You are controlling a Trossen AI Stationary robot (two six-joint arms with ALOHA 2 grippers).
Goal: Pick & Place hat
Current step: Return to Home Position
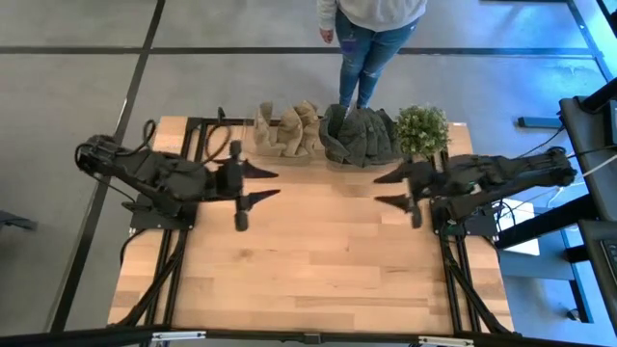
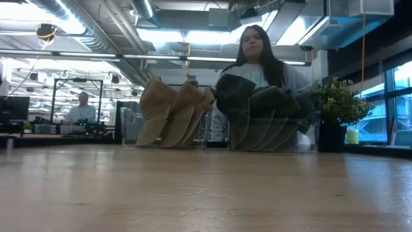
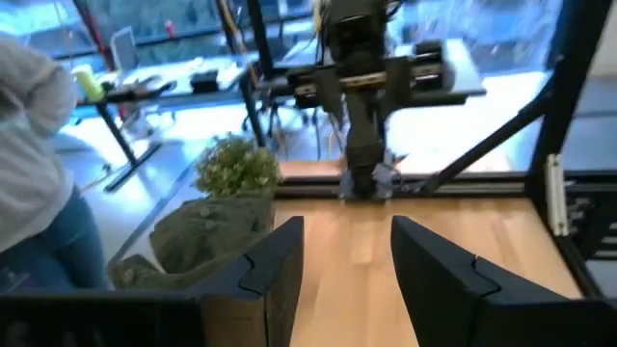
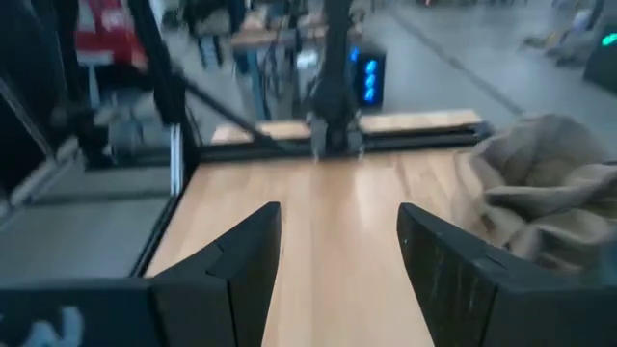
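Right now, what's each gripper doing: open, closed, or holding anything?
Left gripper: open, holding nothing.
Right gripper: open, holding nothing.

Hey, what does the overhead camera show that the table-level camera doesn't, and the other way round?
Only the high view shows the left arm and right arm. They face each other above the table with their jaws open.

Only the low view shows a second person far back in the room and the ceiling lights.

Both show the wooden table, the brown caps beside the dark caps, the potted plant, and a person standing behind the table.
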